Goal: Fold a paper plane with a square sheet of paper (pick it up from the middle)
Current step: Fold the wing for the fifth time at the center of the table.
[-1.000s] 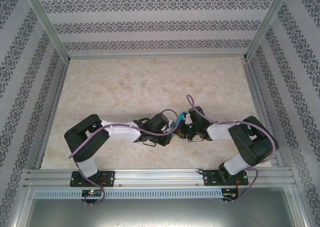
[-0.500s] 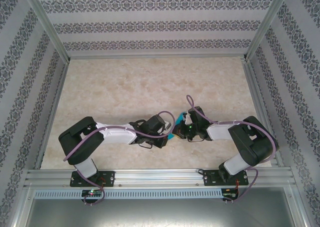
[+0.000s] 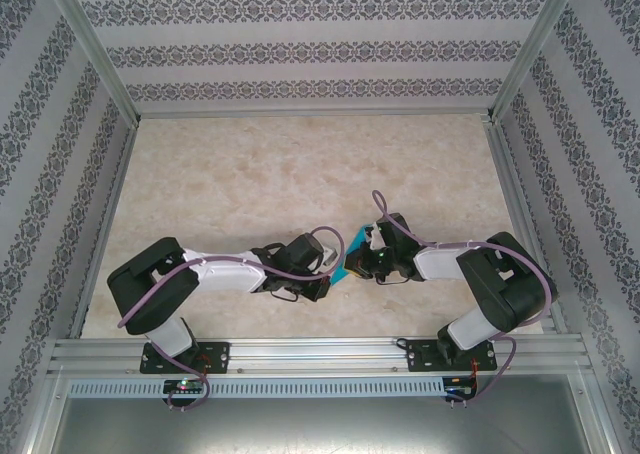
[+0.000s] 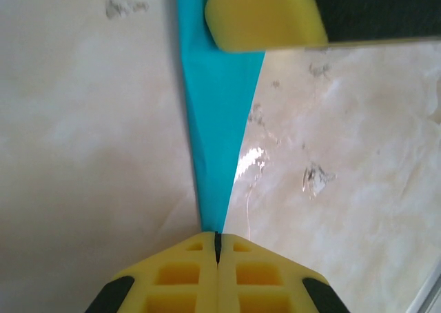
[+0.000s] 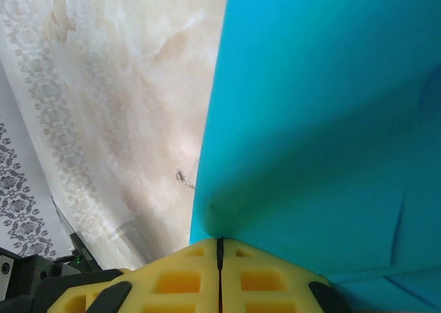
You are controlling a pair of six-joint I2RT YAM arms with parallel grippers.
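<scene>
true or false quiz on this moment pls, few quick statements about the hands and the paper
1. The left hand is shut on the paper. True.
2. The right hand is open, away from the paper. False: it is shut on the paper too.
3. The paper is red. False: it is teal-blue.
4. The two hands sit close together over the table. True.

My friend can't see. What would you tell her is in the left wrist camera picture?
The left tool, its yellow fingers shut, pinches the narrow end of the teal paper, which stretches up the picture to another yellow pad at the top. A pale marbled table lies underneath.
</scene>
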